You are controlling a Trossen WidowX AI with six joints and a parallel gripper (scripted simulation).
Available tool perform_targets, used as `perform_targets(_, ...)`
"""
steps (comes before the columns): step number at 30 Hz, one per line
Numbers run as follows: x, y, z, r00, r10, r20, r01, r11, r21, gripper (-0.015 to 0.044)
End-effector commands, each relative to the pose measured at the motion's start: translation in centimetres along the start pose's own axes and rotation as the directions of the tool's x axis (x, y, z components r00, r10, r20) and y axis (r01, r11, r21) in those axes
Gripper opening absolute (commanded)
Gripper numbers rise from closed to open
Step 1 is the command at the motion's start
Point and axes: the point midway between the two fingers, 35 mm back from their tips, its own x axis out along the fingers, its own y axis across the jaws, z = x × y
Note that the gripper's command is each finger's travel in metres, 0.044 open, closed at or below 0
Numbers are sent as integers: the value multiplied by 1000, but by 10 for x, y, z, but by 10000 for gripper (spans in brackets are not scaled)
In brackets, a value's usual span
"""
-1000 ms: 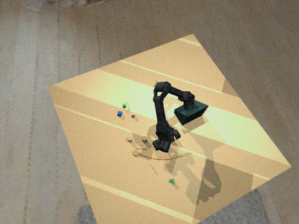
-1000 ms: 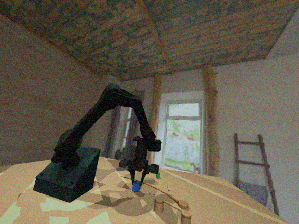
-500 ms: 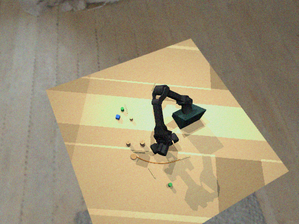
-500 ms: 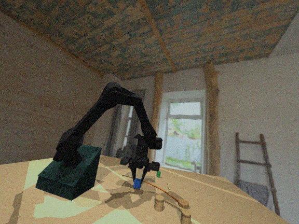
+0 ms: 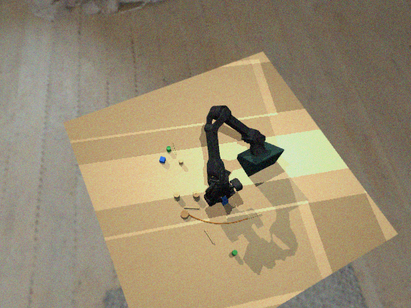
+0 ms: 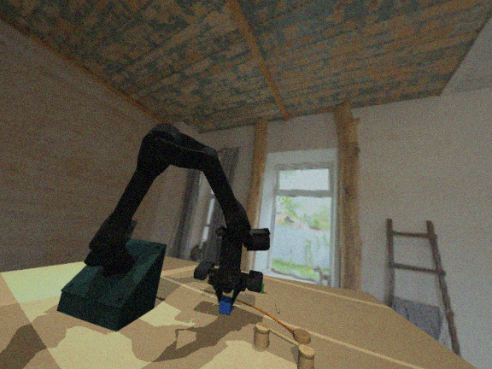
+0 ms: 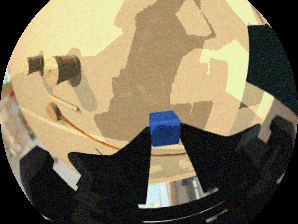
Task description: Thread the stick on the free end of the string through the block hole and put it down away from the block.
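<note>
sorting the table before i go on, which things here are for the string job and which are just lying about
For the job:
- button
- string
- stick on the string's end
- pincer
- holed block: cannot pick it out

Lying about:
- blue cube in the pincer
- other blue cube
- green pegs
- loose sticks
- small wooden pegs
</note>
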Motion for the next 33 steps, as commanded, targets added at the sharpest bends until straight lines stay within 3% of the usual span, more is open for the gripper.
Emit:
perform_targets(1,0,-1,3,998,6,-67,-6,1000,-7,0)
perform_targets(21,6,-1,25,918,5,-396,-10,1000,-10,0)
perform_targets(33,10,-2,33,849,-14,-529,4,1000,-20,0)
